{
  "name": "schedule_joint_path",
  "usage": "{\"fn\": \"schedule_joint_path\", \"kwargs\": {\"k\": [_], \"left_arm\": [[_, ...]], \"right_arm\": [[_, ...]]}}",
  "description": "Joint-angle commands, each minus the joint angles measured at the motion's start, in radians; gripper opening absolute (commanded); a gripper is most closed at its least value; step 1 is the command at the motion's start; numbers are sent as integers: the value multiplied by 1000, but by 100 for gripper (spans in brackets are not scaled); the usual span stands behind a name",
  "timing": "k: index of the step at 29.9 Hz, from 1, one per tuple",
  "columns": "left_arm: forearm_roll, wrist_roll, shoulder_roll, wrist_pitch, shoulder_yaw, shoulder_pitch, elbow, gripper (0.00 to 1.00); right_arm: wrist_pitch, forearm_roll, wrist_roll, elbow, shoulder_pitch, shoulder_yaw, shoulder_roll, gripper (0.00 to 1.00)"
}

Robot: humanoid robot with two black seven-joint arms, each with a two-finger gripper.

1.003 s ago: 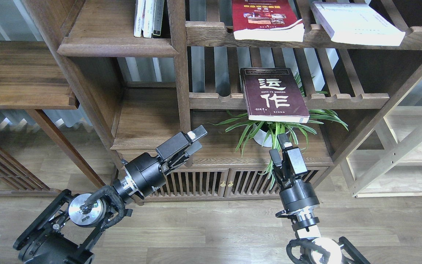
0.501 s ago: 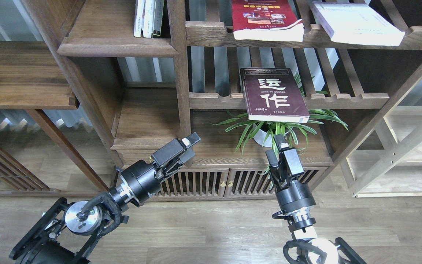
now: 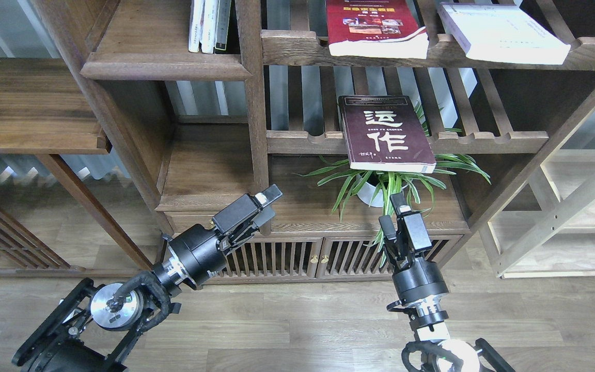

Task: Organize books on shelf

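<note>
Maroon is the colour to watch from the head view: the maroon book (image 3: 386, 134) lies flat on the slatted rack (image 3: 483, 140), its near edge jutting past the scalloped rail, which looks like your easiest edge to take. Your right gripper (image 3: 396, 207) hangs just below it, in front of the potted plant (image 3: 380, 188), holding nothing; its fingers are apart. Your left gripper (image 3: 269, 200) sits low by the cabinet (image 3: 277, 256), fingers nearly together and empty, probably kept clear. Up top, the red book (image 3: 375, 26) and the white book (image 3: 501, 33) lie on the higher rack, both cut off by the frame. The solid shelf (image 3: 166, 64) at upper left carries thin volumes (image 3: 209, 26), tops cropped too.
</note>
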Motion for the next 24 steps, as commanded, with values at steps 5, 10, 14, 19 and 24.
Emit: {"fn": "schedule_joint_path", "kwargs": {"k": [5, 10, 14, 19, 24], "left_arm": [[-39, 0, 0, -43, 9, -1, 29, 99], [-52, 0, 0, -43, 32, -4, 43, 99], [-52, 0, 0, -46, 32, -3, 52, 99], [-52, 0, 0, -45, 20, 3, 52, 99], [-53, 0, 0, -46, 14, 9, 52, 99]], "right_arm": [[0, 0, -1, -11, 7, -7, 0, 100], [0, -2, -1, -41, 18, 6, 0, 100], [0, -2, -1, -55, 21, 17, -8, 100], [0, 0, -1, -55, 21, 17, -8, 100], [0, 0, -1, -57, 19, 16, 0, 100]]}}
